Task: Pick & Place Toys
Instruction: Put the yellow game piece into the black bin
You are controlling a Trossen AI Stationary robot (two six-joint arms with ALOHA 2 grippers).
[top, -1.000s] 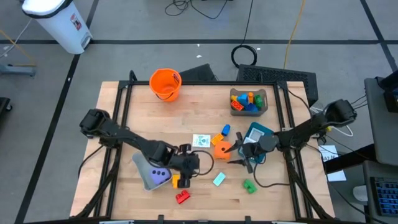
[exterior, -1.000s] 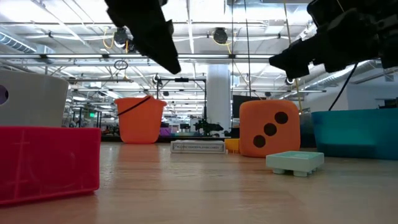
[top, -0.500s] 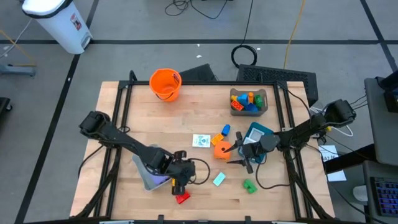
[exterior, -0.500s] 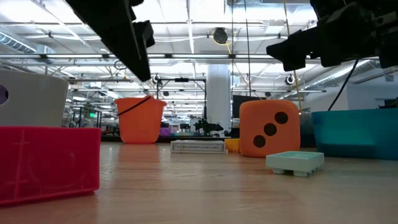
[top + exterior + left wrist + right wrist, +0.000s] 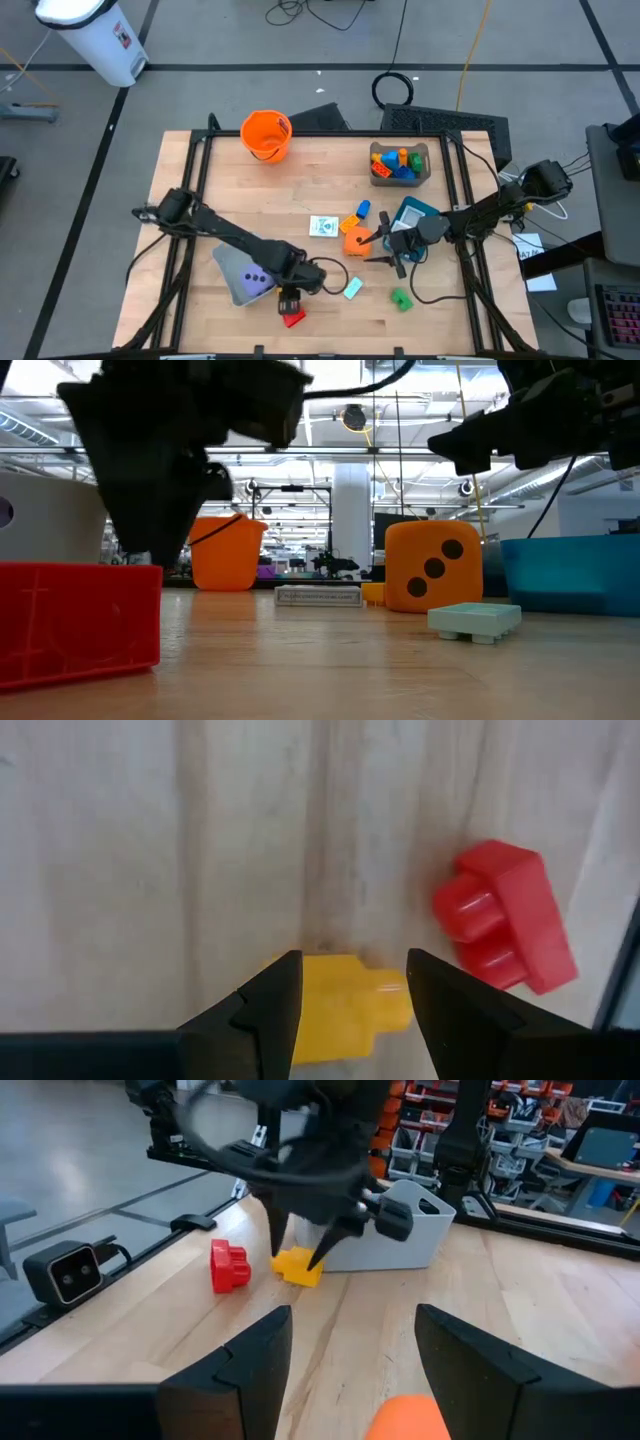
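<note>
My left gripper (image 5: 355,960) points down with its open fingers on either side of a small yellow block (image 5: 345,1010), just over the block, which lies flat on the wooden table. In the high view this gripper (image 5: 290,298) covers the block. A red block (image 5: 505,920) lies beside it, toward the near edge (image 5: 293,318). My right gripper (image 5: 378,247) hovers level and open a little above the orange dotted die (image 5: 355,240), which stands on the table (image 5: 430,565); only the die's top (image 5: 405,1420) shows between its fingers.
A grey bin (image 5: 240,272) holding a purple die sits just left of my left gripper. A teal bin (image 5: 415,215), a far grey bin of blocks (image 5: 400,163) and an orange bucket (image 5: 266,135) stand around. A card (image 5: 322,226), mint block (image 5: 352,289) and green block (image 5: 401,298) lie loose.
My left gripper has come down toward the table and the near edge, tipping from a slant until it points almost straight down over the yellow block. Its finger gap looks unchanged.
</note>
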